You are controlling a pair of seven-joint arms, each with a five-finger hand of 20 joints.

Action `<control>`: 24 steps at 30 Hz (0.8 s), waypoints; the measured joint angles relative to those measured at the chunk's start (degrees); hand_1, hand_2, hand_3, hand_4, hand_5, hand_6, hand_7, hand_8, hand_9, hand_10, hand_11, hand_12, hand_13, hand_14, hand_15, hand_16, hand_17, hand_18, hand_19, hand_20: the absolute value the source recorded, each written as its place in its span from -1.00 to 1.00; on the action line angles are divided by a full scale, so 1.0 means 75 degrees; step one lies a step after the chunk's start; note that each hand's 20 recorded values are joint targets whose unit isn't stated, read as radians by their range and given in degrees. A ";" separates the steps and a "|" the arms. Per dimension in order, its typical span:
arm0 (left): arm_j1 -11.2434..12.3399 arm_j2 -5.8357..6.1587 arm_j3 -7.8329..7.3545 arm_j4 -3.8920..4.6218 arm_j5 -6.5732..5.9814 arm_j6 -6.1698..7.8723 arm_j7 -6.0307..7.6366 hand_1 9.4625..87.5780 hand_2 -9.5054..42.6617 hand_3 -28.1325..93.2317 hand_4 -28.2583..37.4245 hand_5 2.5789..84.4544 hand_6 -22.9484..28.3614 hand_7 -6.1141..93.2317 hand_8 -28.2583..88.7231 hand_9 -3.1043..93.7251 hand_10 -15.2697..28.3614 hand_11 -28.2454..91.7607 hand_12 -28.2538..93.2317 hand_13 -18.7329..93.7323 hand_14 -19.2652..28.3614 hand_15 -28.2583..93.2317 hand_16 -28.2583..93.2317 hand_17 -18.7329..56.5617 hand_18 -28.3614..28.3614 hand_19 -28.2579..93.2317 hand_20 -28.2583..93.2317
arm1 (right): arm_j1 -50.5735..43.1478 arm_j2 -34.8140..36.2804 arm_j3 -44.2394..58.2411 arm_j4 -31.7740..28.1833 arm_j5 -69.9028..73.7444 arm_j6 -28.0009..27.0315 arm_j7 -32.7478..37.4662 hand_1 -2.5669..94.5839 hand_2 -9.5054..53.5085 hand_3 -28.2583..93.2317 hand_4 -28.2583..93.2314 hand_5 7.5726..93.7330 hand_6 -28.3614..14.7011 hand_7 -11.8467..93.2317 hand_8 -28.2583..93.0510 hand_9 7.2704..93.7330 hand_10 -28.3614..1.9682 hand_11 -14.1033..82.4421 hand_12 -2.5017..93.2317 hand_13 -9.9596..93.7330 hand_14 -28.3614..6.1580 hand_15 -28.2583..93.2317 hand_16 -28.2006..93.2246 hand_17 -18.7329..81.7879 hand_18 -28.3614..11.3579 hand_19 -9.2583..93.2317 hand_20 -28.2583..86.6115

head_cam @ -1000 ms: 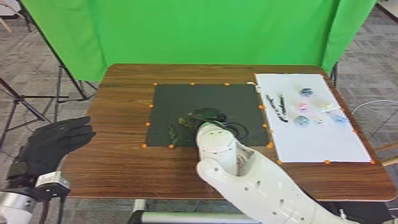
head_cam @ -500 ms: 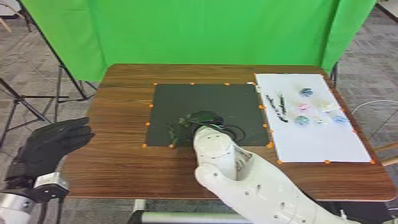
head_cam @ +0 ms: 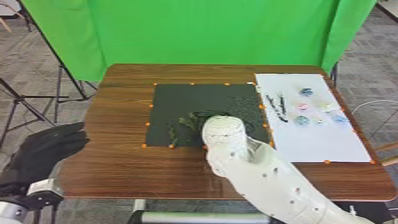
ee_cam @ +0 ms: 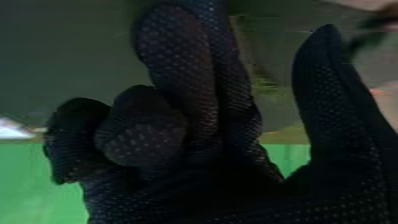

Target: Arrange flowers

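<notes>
Head view looks forward-down from above; close wrist view shares green backdrop (head_cam: 204, 35).

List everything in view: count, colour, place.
table: 1, brown, centre
mat: 1, dark, mid-table
sheet: 1, white, table's right side
blue flowers: 3, on the sheet
pink flower: 1, on the sheet
pale flowers: count unclear, on the sheet's right half
stems: 2, dark, sheet's left part
greenery: count unclear, green, on the mat
markers: several, orange, along mat and sheet edges
backdrop: 1, green, behind the table
floor: grey, around the table
arms: 1 white, and 1 silver-grey wrist, from the bottom edge
left hand: 1, black, left of the table
right hand: 1, black, over the mat
</notes>
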 measured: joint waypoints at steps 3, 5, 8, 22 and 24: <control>-0.0022 -0.0002 0.0032 0.0003 0.0000 0.0000 -0.0004 -0.53 -0.48 0.84 -0.59 0.07 0.40 -0.50 -0.69 -0.10 0.72 0.06 -0.35 -0.20 1.00 0.49 -0.76 -0.74 0.80 0.42 -0.35 | -0.0001 -0.0085 -0.0017 -0.0020 -0.0055 0.0031 -0.0020 -0.40 -0.70 0.52 -0.88 0.88 -0.10 -0.45 -0.66 0.95 -0.22 0.05 -0.44 0.84 0.12 0.59 -0.06 0.62 -0.59 1.00 -0.04; -0.0076 -0.0001 0.0069 0.0008 0.0000 0.0000 -0.0012 -0.53 -0.48 0.84 -0.59 0.07 0.40 -0.50 -0.69 -0.11 0.72 0.06 -0.35 -0.20 1.00 0.49 -0.76 -0.74 0.80 0.42 -0.35 | -0.0001 -0.0114 -0.0070 -0.0038 -0.0250 0.0074 -0.0026 -0.42 -0.65 0.51 -0.88 0.86 -0.12 -0.46 -0.66 0.93 -0.26 0.05 -0.44 0.82 0.08 0.59 -0.06 0.60 -0.61 1.00 -0.05; -0.0107 0.0000 0.0074 0.0004 -0.0008 0.0018 0.0010 -0.53 -0.48 0.84 -0.59 0.07 0.41 -0.50 -0.69 -0.11 0.72 0.06 -0.35 -0.20 1.00 0.49 -0.76 -0.74 0.80 0.42 -0.35 | 0.0013 -0.0090 -0.0124 -0.0119 -0.0415 0.0192 -0.0038 -0.46 -0.51 0.51 -0.86 0.74 -0.21 -0.51 -0.66 0.77 -0.43 0.06 -0.45 0.69 -0.14 0.61 -0.08 0.43 -0.83 1.00 -0.13; 0.0195 0.0259 0.0360 0.0001 -0.0221 0.0417 0.0858 -0.55 -0.49 0.82 -0.66 0.06 0.40 -0.50 -0.69 -0.12 0.71 0.06 -0.35 -0.22 1.00 0.49 -0.75 -0.74 0.80 0.42 -0.35 | -0.0523 0.2096 0.1460 -0.1496 -0.1434 0.4231 -0.1879 -0.42 -0.64 0.66 -0.89 0.29 -0.41 -0.62 -0.66 0.24 -0.72 -0.29 -0.59 0.46 -0.27 0.66 -0.22 0.34 -0.68 1.00 -0.25; 0.0166 0.0301 0.0441 0.0006 -0.0222 0.0429 0.0861 -0.55 -0.49 0.82 -0.66 0.06 0.40 -0.50 -0.69 -0.12 0.71 0.06 -0.35 -0.21 1.00 0.49 -0.75 -0.74 0.80 0.42 -0.35 | -0.0588 0.2472 0.1705 -0.1278 -0.1354 0.4540 -0.1792 -0.42 -0.65 0.66 -0.89 0.28 -0.42 -0.62 -0.67 0.23 -0.72 -0.31 -0.60 0.47 -0.26 0.66 -0.22 0.36 -0.66 1.00 -0.23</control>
